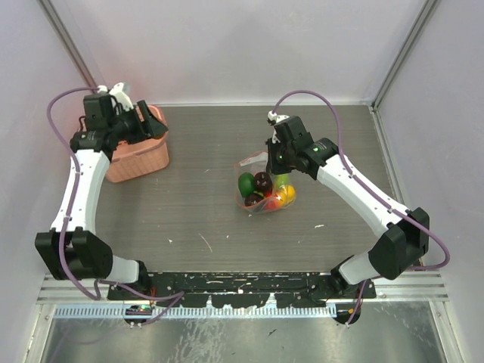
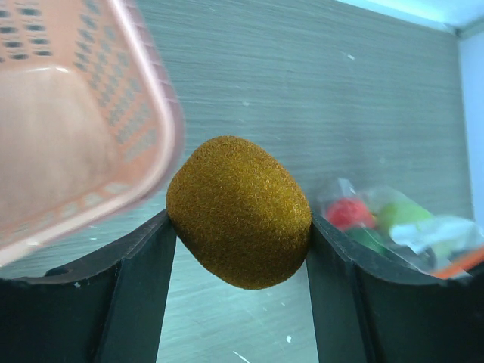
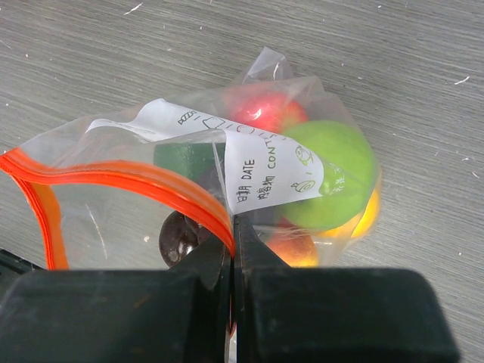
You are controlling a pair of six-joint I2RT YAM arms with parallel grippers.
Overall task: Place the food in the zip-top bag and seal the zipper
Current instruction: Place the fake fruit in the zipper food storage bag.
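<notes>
Grey wood-grain worktop (image 1: 197, 219) fills the top view. The zip-top bag (image 1: 253, 162) holding food (image 1: 262, 181) lies near centre at the right end effector (image 1: 276, 157). The left end effector (image 1: 155, 125) hangs at a pink basket (image 1: 140, 162).

Left wrist view: its fingers grasp a fuzzy brown kiwi (image 2: 239, 212).

Right wrist view: the jaws are clenched on the bag's orange zipper (image 3: 151, 181), with red, green and orange fruit inside.

Pink lattice basket (image 1: 138, 160) at the far-left corner of the grey wood-grain table (image 1: 197, 219), near the white wall (image 1: 242, 45).
</notes>
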